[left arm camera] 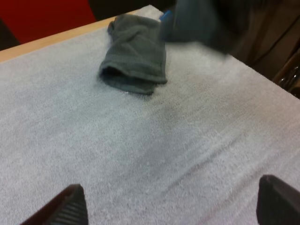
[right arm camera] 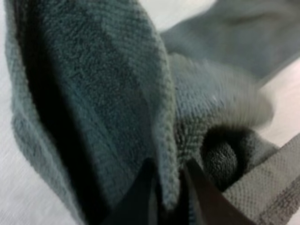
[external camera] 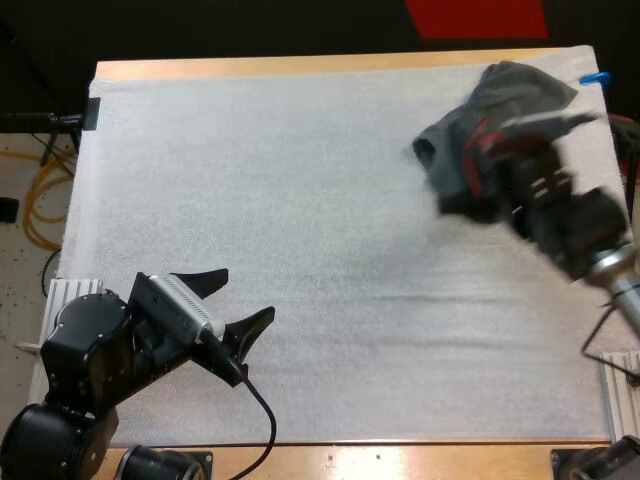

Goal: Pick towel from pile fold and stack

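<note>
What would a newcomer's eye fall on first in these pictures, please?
Most likely the crumpled dark grey-green towel near the far right corner of the white mat, with the right gripper holding a second towel above the mat. Next, the left gripper, open over the mat's near left part, well apart from the towels.

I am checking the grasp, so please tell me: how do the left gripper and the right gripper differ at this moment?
The left gripper is open; the right gripper is shut on a second towel, apart from the one lying on the mat. The left gripper is over bare mat, the right gripper up in the air with its towel. Both have black fingers.
</note>
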### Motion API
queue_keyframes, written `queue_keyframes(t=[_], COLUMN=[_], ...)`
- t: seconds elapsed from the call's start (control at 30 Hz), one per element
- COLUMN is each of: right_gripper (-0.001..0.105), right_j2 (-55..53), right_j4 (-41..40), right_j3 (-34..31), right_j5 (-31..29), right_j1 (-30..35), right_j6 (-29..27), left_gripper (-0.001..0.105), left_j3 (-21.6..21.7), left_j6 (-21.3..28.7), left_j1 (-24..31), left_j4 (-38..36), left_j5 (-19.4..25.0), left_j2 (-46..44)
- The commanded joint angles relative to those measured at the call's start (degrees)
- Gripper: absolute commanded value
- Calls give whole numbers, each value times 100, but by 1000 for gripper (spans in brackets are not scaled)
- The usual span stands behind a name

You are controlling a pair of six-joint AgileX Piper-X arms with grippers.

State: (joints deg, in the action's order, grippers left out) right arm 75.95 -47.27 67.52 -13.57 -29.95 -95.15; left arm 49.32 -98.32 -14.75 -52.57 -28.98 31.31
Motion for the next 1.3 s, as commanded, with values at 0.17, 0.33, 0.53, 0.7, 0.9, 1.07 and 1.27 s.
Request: queue_keyframes(t=[0.17,0.33,0.53,0.7,0.9,1.07,1.27], right_gripper=[0,0,13,74,92,91,90], right_j2=[492,783,791,791,764,765,765], right_j4=[508,564,1016,1135,917,632,-499], right_j3=[-571,-577,-565,-565,-550,-550,-590], right_j5=[194,1244,1714,2068,1981,1358,1357], right_j1=[-987,-1590,-2129,-2231,-2231,-2192,-1732], right_j6=[117,306,456,553,494,234,-3], left_gripper=[71,71,71,71,71,71,71], left_j3=[34,34,34,34,34,34,34], left_j6=[0,0,0,0,0,0,0], left_j1=[-39,-39,-39,-39,-39,-39,-39], left_j4=[-9,-9,-9,-9,-9,-9,-20], left_j5=[-42,-42,-42,-42,-42,-42,-42], left_j2=[-25,-25,-25,-25,-25,-25,-25])
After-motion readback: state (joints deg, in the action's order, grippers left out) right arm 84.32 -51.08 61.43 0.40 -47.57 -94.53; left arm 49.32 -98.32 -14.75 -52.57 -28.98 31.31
